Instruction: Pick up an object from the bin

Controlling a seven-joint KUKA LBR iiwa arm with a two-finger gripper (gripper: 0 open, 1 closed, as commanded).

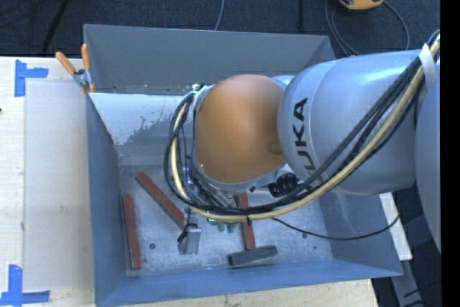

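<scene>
My gripper (190, 238) reaches down from under the orange wrist cover to the bin floor, left of the middle near the front. Its grey tip stands at the lower end of a slanted red-brown stick (159, 199). A second red-brown stick (246, 228) lies upright in the picture just to the gripper's right, its top hidden by the arm. A dark grey-green block (252, 256) lies flat by the front wall, right of the gripper. Small green pieces (226, 226) show under the wrist; I cannot tell what they are.
A third red-brown stick (130, 231) lies along the bin's left wall. The arm, its orange cover and a loop of cables hide the middle and right of the bin floor. Bare floor shows between the left stick and the gripper.
</scene>
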